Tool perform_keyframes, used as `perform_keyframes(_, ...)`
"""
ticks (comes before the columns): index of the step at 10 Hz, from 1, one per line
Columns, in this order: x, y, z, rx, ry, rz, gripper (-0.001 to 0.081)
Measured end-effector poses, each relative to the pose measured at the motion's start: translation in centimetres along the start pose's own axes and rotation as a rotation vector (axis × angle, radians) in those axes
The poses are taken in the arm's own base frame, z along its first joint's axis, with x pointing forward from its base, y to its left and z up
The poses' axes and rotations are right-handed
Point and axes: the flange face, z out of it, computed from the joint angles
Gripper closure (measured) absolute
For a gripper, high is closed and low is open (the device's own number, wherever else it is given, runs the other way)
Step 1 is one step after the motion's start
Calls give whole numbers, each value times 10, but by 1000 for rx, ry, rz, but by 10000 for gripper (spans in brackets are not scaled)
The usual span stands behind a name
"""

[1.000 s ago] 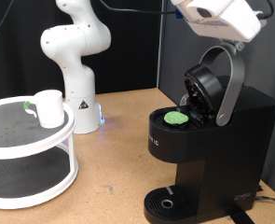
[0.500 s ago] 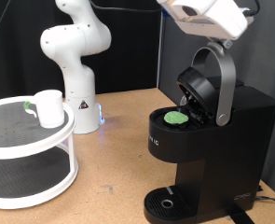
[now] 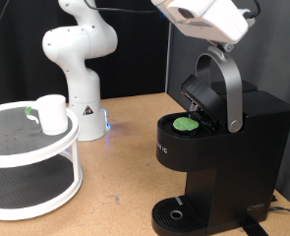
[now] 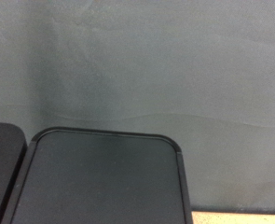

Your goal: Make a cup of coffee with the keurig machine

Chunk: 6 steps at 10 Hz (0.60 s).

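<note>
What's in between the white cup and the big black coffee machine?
In the exterior view, between the cup and the keurig machine stands the white arm's base on bare wooden table.

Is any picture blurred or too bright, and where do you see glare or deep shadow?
Exterior view: mostly sharp; the gripper at the top edge looks overexposed, the keurig machine so dark that its detail is lost, with a blue glow at the arm's base; the cup is clear. Wrist view: soft, dim, grey backdrop, no glare.
</note>
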Motion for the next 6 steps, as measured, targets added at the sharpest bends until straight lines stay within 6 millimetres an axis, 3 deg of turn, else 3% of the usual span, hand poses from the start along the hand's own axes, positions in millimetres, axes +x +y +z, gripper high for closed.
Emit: perform_keyframes(6, -22, 19, -12, -4, -38, 21, 806)
